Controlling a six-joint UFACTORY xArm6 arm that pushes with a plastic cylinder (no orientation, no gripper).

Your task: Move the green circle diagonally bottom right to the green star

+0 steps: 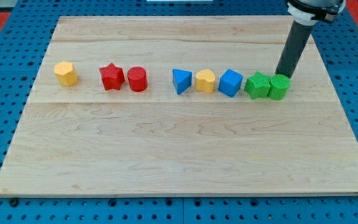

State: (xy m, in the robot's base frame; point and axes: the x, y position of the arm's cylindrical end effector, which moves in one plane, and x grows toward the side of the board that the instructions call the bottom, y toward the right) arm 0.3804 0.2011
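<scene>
The green circle [279, 87], a short cylinder, stands at the right end of a row of blocks on the wooden board [179, 149]. The green star [257, 85] sits right against its left side, touching it. My tip [283, 75] is at the circle's upper edge, just above it in the view, touching or nearly touching it. The dark rod rises from there to the view's top right.
Left of the green star in the same row stand a blue cube-like block [230, 83], a yellow block [205, 81] and a blue triangle [181, 81]. Further left are a red cylinder [137, 79], a red star [111, 76] and a yellow hexagon [66, 73].
</scene>
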